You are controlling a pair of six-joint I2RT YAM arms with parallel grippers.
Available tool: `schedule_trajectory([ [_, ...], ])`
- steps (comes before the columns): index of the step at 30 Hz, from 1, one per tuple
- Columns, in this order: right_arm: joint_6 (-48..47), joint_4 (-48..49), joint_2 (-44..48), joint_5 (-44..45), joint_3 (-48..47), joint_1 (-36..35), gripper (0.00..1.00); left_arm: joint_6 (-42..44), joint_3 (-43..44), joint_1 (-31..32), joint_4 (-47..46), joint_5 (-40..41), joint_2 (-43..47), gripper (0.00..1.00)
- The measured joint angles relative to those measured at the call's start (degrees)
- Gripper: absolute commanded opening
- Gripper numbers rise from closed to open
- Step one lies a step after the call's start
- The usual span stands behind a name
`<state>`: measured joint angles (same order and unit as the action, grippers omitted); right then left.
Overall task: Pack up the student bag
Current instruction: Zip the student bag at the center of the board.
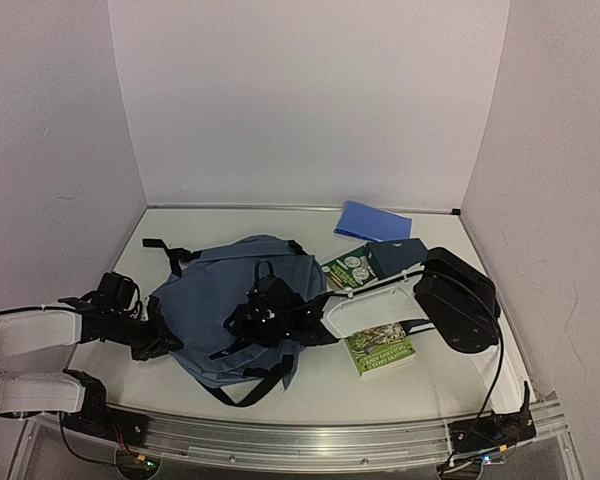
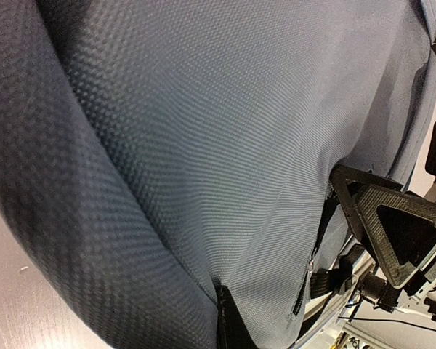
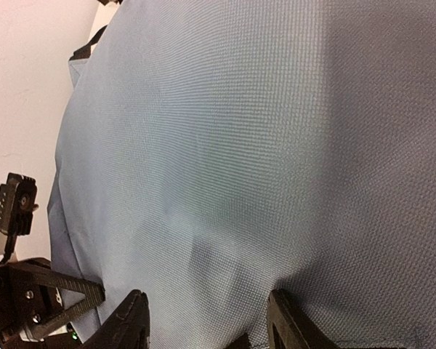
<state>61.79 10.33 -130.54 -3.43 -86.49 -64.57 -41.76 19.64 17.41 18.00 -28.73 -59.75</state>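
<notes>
left gripper (image 1: 156, 340): low, state unclear | right gripper (image 3: 207, 314): jaws apart

White-covered left arm (image 1: 30, 335), white-covered right arm (image 1: 458, 300), triangular-framed black jaws

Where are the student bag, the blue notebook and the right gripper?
student bag (image 1: 205, 292), top view, middle of its blue panel.
blue notebook (image 1: 372, 221), top view, cover centre.
right gripper (image 3: 206, 309), right wrist view, gap between fingertips.

The bag (image 1: 230, 295) overruns both wrist views, so its outline is cut off. The left gripper (image 1: 160, 342) shows only one finger (image 2: 392, 233) clearly, and its grip cannot be told. The right arm (image 1: 380, 290) hides part of the far book (image 1: 348, 268) and the near book (image 1: 380, 350); their titles are too small to read.
</notes>
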Motion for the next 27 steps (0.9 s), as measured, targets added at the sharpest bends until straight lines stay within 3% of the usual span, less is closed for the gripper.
schedule_trajectory([
  [13,0.3,7.0,1.7,-6.7,6.0,0.3,0.45,0.0,-0.3,0.1,0.0,-0.4,-0.1,0.00],
  [23,3.1,7.7,1.7,-9.8,6.4,-1.2,0.35,0.0,-0.3,0.1,0.1,-0.5,-0.3,0.00],
  [27,3.6,7.9,1.6,-10.2,6.6,-1.5,0.27,0.0,-0.3,0.1,0.1,-0.5,-0.3,0.00],
])
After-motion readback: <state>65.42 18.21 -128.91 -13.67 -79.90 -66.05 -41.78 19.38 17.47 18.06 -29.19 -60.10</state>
